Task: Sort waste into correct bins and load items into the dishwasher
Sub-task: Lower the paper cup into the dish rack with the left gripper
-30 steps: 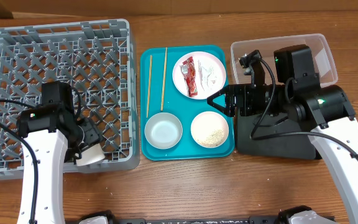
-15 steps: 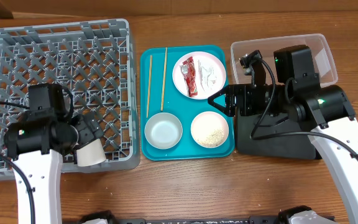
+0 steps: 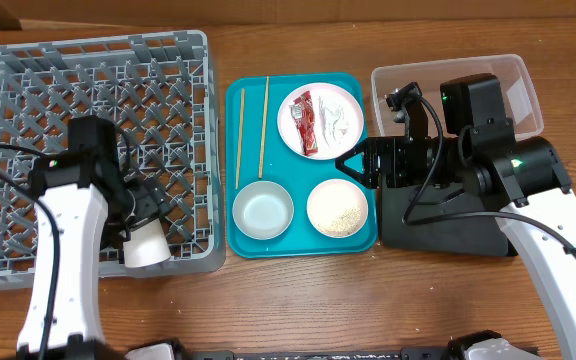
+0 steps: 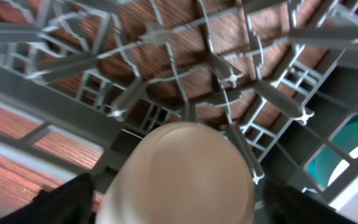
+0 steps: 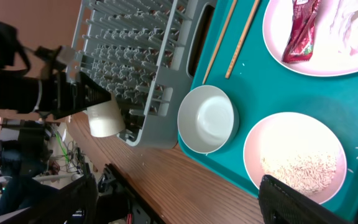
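My left gripper [image 3: 140, 236] is open around the small white cup [image 3: 148, 252] at the front right corner of the grey dish rack [image 3: 28, 110]. In the left wrist view the cup [image 4: 185, 177] fills the space between the fingers, above the rack's pegs [image 4: 222, 68]. My right gripper [image 3: 348, 163] is open and empty, over the right side of the teal tray [image 3: 298, 245]. The white plate [image 3: 343, 100] holds the red-and-white wrapper [image 3: 304, 122]. The tray also holds a rice dish [image 3: 337, 207], a white bowl [image 3: 263, 210] and two chopsticks [image 3: 264, 125].
A clear tub [image 3: 513, 75] stands at the back right, with a black tray [image 3: 448, 235] in front of it under my right arm. The right wrist view shows the bowl [image 5: 207, 118], the rice dish [image 5: 294, 158], the wrapper [image 5: 300, 31] and the cup [image 5: 104, 118].
My left arm swung left and then back to the right, while the cup stayed at the rack's front right corner. The right arm has not moved.
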`<state>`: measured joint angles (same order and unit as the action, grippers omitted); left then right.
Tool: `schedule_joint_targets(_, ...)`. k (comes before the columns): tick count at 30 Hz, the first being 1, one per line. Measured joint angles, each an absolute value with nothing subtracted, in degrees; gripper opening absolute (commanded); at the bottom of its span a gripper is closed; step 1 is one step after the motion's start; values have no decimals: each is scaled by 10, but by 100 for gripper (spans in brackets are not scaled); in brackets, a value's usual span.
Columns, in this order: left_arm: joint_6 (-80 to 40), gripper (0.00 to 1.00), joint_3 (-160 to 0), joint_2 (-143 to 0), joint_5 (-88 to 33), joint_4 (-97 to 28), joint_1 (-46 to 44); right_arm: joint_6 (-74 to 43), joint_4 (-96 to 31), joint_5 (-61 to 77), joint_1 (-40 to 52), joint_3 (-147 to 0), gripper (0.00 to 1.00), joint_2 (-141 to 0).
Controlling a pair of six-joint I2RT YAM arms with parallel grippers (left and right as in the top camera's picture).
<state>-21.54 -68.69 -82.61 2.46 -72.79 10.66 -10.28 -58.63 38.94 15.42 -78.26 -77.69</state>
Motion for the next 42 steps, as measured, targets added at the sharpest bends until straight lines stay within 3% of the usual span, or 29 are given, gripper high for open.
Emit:
schedule_joint_targets(3, -207, 62, -687, -850, 14, -728, 107, -103, -587, 389, 154, -783, 84, -777)
schedule_joint_targets(6, -197, 55, -694, -850, 17, -722, 107, -103, -587, 388, 154, -783, 84, -777)
schedule_joint_targets(22, -202, 53, -721, -766, 68, -726, 109, -103, -588, 387, 154, -783, 85, -777)
schedule_joint_targets(34, -209, 54, -648, -766, 86, -619, 109, -102, -587, 387, 154, -783, 85, -777)
schedule_joint_targets(36, -209, 59, -642, -766, 79, -617, 109, -103, -587, 387, 154, -783, 85, -777)
schedule_joint_targets(38, -210, 80, -641, -766, 64, -622, 109, -102, -588, 387, 154, -783, 85, -777)
schedule_joint_targets(42, -209, 87, -641, -764, 46, -636, 109, -103, -588, 387, 154, -783, 85, -777)
